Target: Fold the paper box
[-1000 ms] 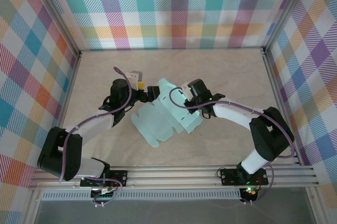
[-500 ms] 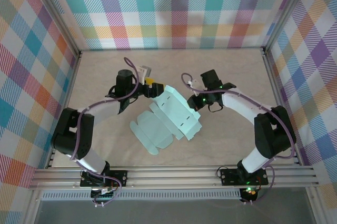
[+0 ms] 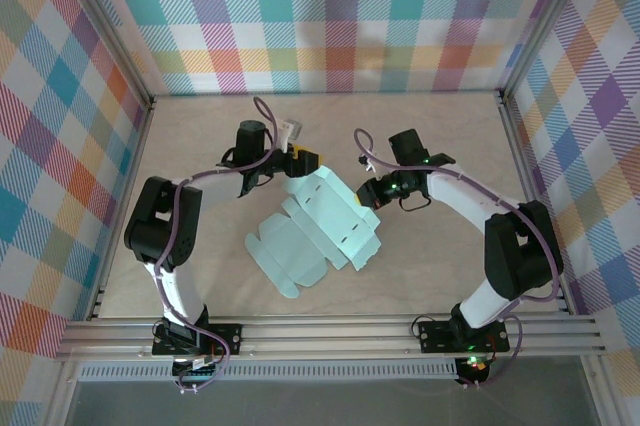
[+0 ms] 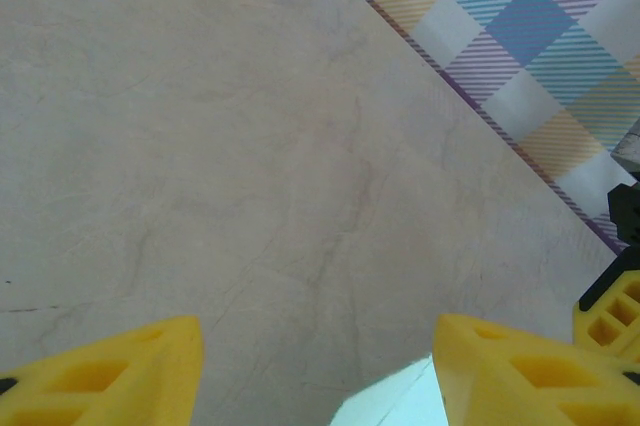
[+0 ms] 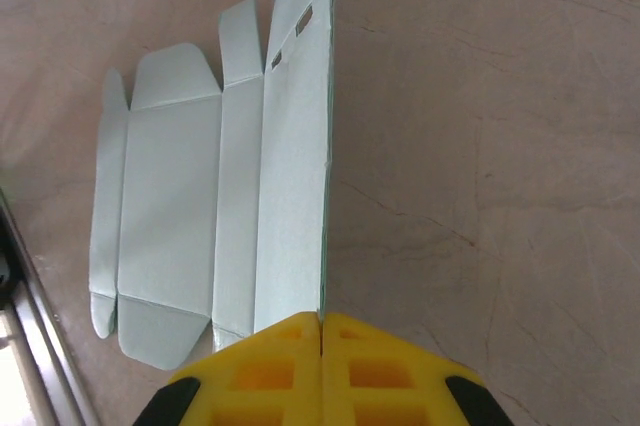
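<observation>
Over on the left, the left fingers (image 4: 520, 371) stand well apart, and a pale corner of the paper box (image 4: 395, 403) pokes up between them, not gripped yet. From above, that puts them at the box's far corner.

In the middle, the box lies on the tabletop (image 3: 430, 136) between the two arms. It's a mint-blue blank, its near flaps flat and its far-right panel looking lifted.

On to the right: the right fingers (image 5: 380, 366) are pressed together on the edge of that panel, the card running straight into the seam between them.

The job in hand, I'd say, is a two-handed fold. To do it well, the left fingers want to take that corner squarely, not just by its tip, with the right pinch firm. Then the panel should turn along its crease, without dragging or buckling this thin card.
</observation>
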Motion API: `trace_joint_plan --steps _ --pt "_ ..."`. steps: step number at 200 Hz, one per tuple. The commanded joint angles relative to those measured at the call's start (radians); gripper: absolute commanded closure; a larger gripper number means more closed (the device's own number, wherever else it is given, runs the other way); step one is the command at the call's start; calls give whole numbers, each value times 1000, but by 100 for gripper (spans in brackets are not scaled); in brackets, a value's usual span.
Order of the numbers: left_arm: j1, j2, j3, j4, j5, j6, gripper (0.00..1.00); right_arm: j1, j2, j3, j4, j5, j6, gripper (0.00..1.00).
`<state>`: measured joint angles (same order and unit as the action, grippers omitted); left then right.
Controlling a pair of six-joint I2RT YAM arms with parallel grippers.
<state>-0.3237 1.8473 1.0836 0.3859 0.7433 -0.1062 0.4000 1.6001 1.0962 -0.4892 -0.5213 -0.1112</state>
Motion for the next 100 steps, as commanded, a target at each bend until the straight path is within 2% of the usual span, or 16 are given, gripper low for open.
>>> trace_joint_plan --steps 1,14,41,100 --pt "8 16 39 -24 68 36 45 -11 9 28 -12 -84 4 100" --pt "7 12 27 -12 59 33 53 -17 11 31 -13 -95 4 100" --pt "6 9 35 -33 101 45 59 -21 20 40 -20 -108 4 100" --pt "-8 -35 4 -54 120 45 60 -35 42 52 -9 -70 57 100"
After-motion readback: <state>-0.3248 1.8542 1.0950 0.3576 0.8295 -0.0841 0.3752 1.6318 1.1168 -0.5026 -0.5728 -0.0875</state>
